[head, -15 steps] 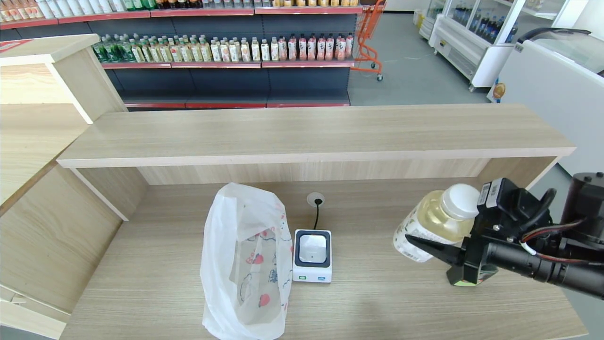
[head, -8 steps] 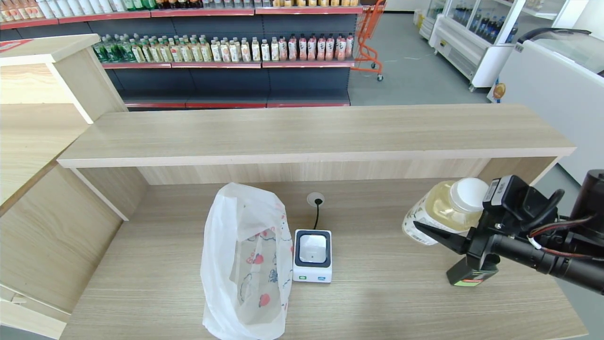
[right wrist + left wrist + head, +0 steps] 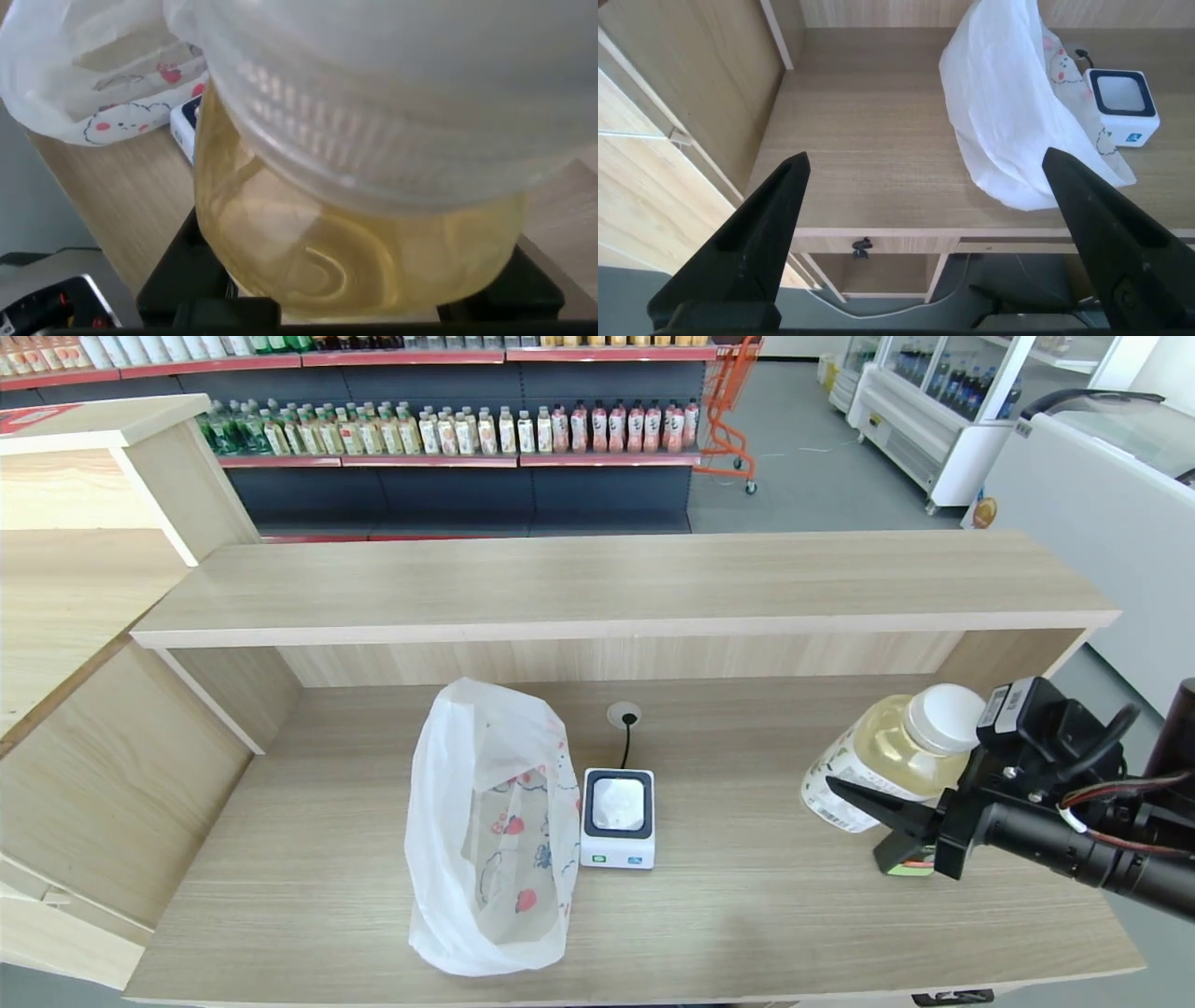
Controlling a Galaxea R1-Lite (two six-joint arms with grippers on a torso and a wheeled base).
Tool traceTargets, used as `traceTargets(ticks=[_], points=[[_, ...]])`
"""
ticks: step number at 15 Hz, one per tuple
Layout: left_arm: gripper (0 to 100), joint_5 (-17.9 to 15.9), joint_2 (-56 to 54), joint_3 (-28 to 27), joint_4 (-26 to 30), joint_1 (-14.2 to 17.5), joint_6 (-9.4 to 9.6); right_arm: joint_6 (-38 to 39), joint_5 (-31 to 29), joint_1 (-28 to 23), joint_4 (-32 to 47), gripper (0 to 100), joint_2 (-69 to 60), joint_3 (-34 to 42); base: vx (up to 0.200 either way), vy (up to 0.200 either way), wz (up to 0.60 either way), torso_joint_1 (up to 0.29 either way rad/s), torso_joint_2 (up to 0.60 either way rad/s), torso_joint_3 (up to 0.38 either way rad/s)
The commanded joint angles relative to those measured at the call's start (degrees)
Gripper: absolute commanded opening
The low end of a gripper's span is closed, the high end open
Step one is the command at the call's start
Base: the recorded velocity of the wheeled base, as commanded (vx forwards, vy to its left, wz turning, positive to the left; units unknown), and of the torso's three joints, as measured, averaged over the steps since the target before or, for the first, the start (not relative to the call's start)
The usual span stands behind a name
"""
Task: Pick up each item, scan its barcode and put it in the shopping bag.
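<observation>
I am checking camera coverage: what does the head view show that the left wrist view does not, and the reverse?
Head view: the right tool shut on a bottle above the right end of the counter; stocked shelves. Left wrist view: the open left tool and the wooden frame under the counter's front edge. Both: the shopping bag and the scanner beside it.

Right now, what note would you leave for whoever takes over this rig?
Left gripper: open, empty, facing the counter and shopping bag.
Right gripper: shut on the bottle, tilted above the counter, right of the scanner.
Done: bottle picked up.
Left: scan it, bag it; then likely the small dark item on the counter beneath that gripper.
</observation>
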Motion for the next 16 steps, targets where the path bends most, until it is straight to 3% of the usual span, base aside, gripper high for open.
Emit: traceTargets(ticks=[1, 4, 8, 10, 16], points=[[100, 0.01, -0.02, 0.00, 0.00, -0.06, -0.03, 1.41, 0.05, 0.13, -0.05, 0, 0.02, 0.00, 0.000, 0.000, 0.00, 0.000, 0.00, 0.000], [100, 0.01, 0.06, 0.00, 0.00, 0.02, -0.03, 6.42, -0.03, 0.13, -0.05, 0, 0.02, 0.00, 0.000, 0.000, 0.00, 0.000, 0.00, 0.000], [100, 0.01, -0.02, 0.00, 0.00, -0.06, -0.03, 11.79, 0.41, 0.13, 0.04, 0, 0.64, -0.09, 0.000, 0.200, 0.00, -0.001, 0.00, 0.004], [100, 0.01, -0.02, 0.00, 0.00, 0.02, -0.12, 11.70, 2.25, 0.04, -0.05, 0, 1.16, -0.18, 0.000, 0.200, 0.00, 0.022, 0.02, -0.002], [100, 0.01, -0.02, 0.00, 0.00, 0.02, -0.03, 4.32, 3.39, -1.02, -0.05, 0, 10.57, -2.11, 0.000, 0.000, 0.00, 0.000, 0.00, 0.000]])
